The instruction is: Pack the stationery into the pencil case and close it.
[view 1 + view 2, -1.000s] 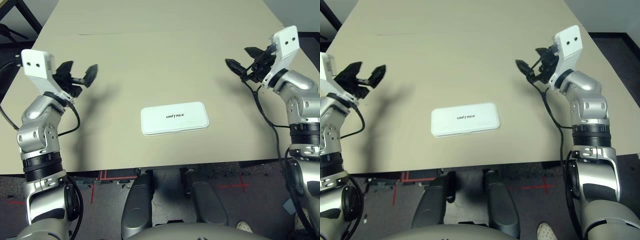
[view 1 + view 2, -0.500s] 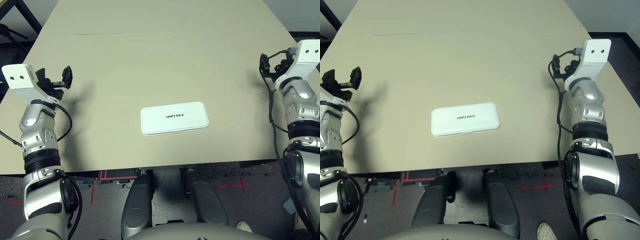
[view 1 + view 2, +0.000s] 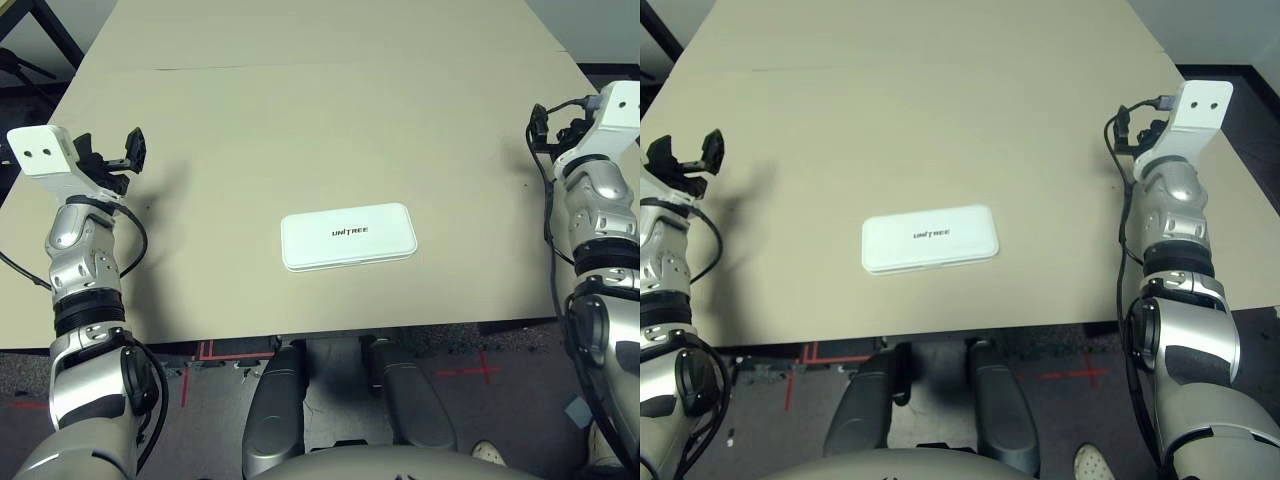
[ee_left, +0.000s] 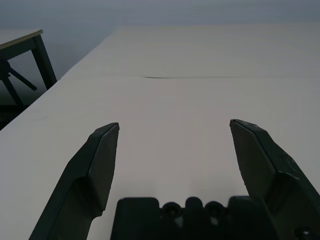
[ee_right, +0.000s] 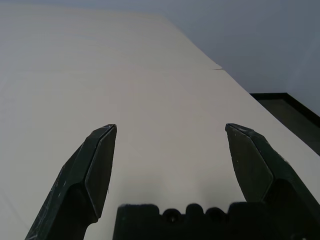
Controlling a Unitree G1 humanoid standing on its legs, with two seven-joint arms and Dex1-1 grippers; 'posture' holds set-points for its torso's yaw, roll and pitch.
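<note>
The white pencil case (image 3: 349, 236) with "UNITREE" printed on its lid lies shut and flat near the front middle of the table (image 3: 300, 120). The stationery is out of view. My left gripper (image 3: 110, 155) hovers open over the table's left edge, far from the case, with nothing between its fingers (image 4: 102, 160). Over the right edge my right gripper (image 3: 1132, 128) also stands open and empty, its fingers (image 5: 100, 160) pointing across bare tabletop.
A thin seam (image 3: 250, 67) crosses the far part of the tan table. A dark table leg (image 3: 45, 25) stands beyond the far left corner. Below the front edge is grey floor with red tape marks (image 3: 470, 372).
Both arms have swung outward from over the table to its left and right edges, most of it in the first half second. The pencil case has not moved.
</note>
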